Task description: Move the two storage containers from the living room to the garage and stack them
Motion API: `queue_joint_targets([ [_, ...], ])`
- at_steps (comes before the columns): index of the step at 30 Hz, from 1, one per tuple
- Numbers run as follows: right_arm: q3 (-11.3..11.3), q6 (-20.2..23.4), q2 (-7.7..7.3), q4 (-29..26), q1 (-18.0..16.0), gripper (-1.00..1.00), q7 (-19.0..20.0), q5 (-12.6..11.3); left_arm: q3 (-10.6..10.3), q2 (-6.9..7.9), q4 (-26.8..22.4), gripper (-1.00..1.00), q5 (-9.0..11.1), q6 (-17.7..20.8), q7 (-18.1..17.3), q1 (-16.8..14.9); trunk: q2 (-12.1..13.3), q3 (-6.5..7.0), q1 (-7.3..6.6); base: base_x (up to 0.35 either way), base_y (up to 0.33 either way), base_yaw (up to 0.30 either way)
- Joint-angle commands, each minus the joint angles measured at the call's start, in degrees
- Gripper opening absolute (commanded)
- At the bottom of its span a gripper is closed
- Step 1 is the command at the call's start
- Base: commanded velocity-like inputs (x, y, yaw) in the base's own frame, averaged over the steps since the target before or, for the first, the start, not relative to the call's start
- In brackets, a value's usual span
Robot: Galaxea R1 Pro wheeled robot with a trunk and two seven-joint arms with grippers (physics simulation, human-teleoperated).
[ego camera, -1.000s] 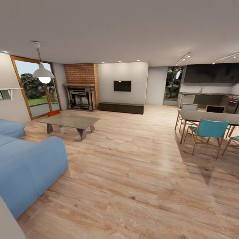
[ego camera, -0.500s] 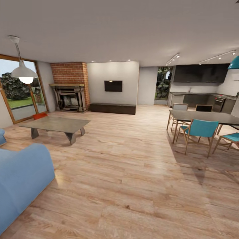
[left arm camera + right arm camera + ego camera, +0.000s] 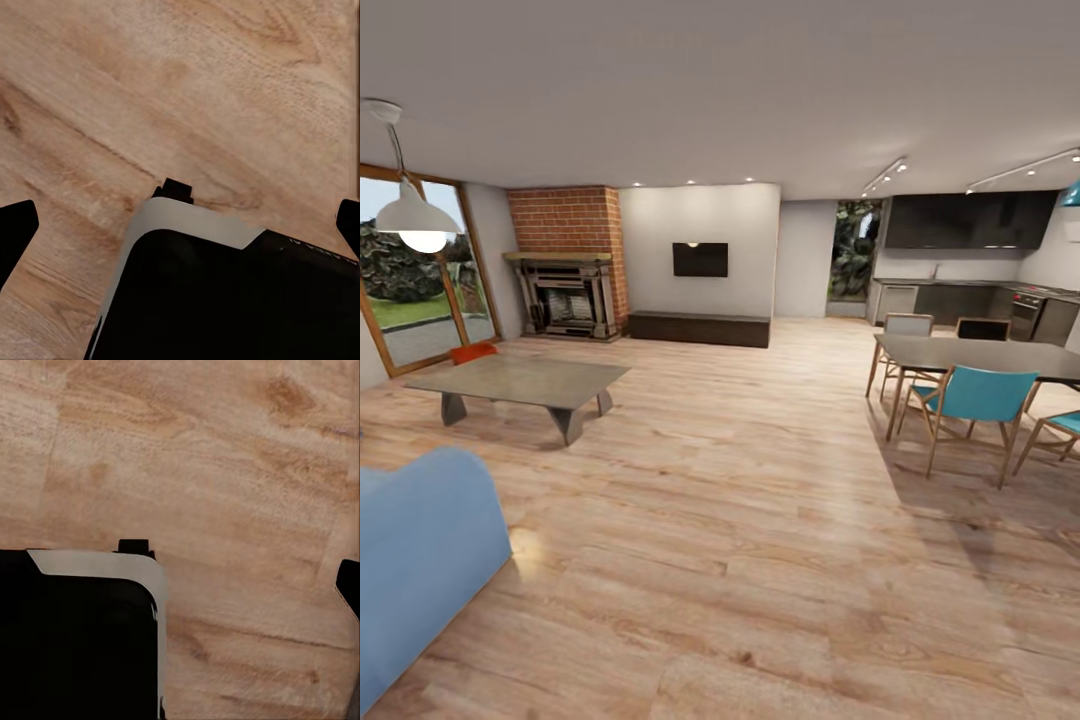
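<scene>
1. Your left gripper (image 3: 180, 217) has its dark fingertips (image 3: 16, 225) spread to opposite edges of the wrist view, nothing between them, above wood-plank floor (image 3: 225, 90).
2. Your right gripper: one fingertip (image 3: 349, 585) shows at the frame edge; I cannot tell how wide it stands.
3. An orange-red storage container (image 3: 473, 351) sits on the floor just behind the low coffee table (image 3: 520, 380), near the garden doors (image 3: 415, 300).
4. Beyond stand the brick fireplace (image 3: 568, 290) and the dining table (image 3: 990, 355); the blue sofa is near on the left.
</scene>
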Motion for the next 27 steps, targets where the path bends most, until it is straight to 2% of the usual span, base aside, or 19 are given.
queue_joint_targets([
  [1,0.6,-0.2,0.03,0.2,-0.1,1.00,0.0,-0.4,0.1,-0.04,0.0,1.00,0.2,-0.2,0.1,0.0,-0.1,-0.08,0.04,0.326,0.000,0.000],
  [11,0.9,-0.2,0.56,0.2,-0.1,1.00,-0.1,-0.3,0.1,-0.19,0.0,1.00,0.2,-0.4,0.1,0.0,-0.1,-0.08,0.04,0.326,0.000,0.000],
  [27,0.9,-0.2,0.62,0.2,-0.1,1.00,-0.1,-0.3,0.1,-0.19,0.0,1.00,0.2,-0.6,0.2,0.0,-0.1,-0.08,0.04,0.326,0.000,0.000],
])
